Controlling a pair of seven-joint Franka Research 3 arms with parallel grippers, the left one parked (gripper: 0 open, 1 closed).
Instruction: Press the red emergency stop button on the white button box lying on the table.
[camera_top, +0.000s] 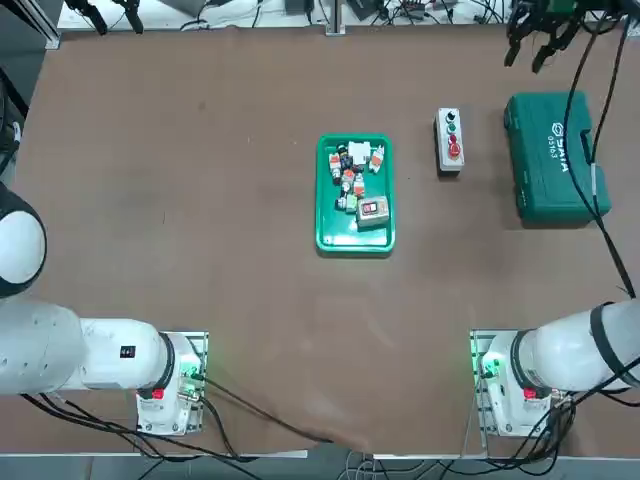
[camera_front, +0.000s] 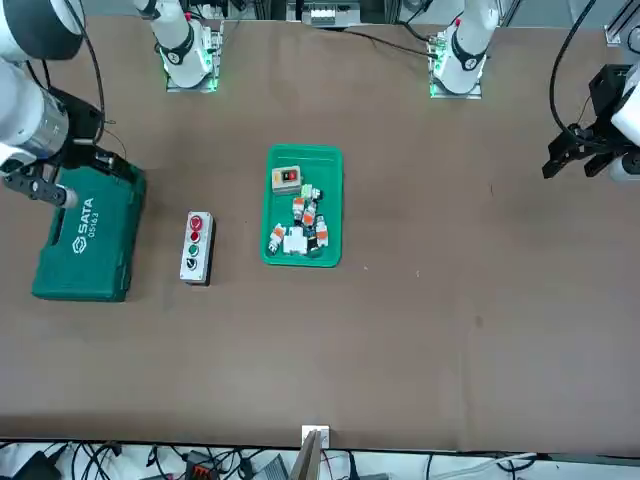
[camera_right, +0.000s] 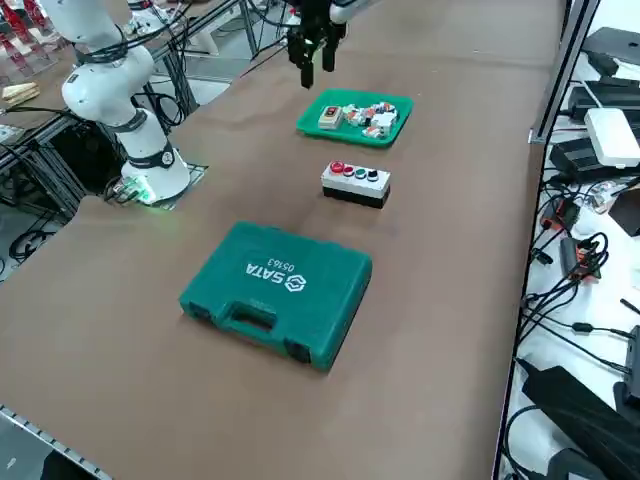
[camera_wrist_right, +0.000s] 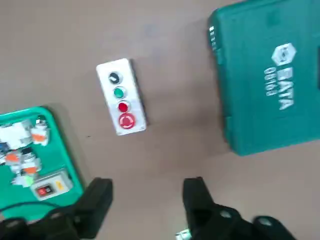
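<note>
The brown table (camera_top: 200, 260) fills every view, matte and flat. On it, toward the robot's right, lies a closed green SATA tool case (camera_top: 552, 157), its handle edge facing the raised side camera. A green tray (camera_top: 354, 236) sits near the middle of the table, holding a clutter of small white and orange parts and a grey block with a red face (camera_top: 372, 210).

Between the tray and the case, apart from both, lies the white button box (camera_top: 450, 140), its long axis running away from the robot. It carries a row of buttons: black (camera_wrist_right: 114, 78), green (camera_wrist_right: 119, 93), a small red one, and at the end nearest the robot the red emergency stop button (camera_wrist_right: 126, 121), the biggest of them.

The right gripper (camera_wrist_right: 145, 197) hangs in the air above the table, touching nothing. In the wrist view its two black fingers (camera_wrist_right: 97, 202) stand wide apart with bare tabletop between them, gripping nothing; the button box lies beyond their tips, well clear of them.
</note>
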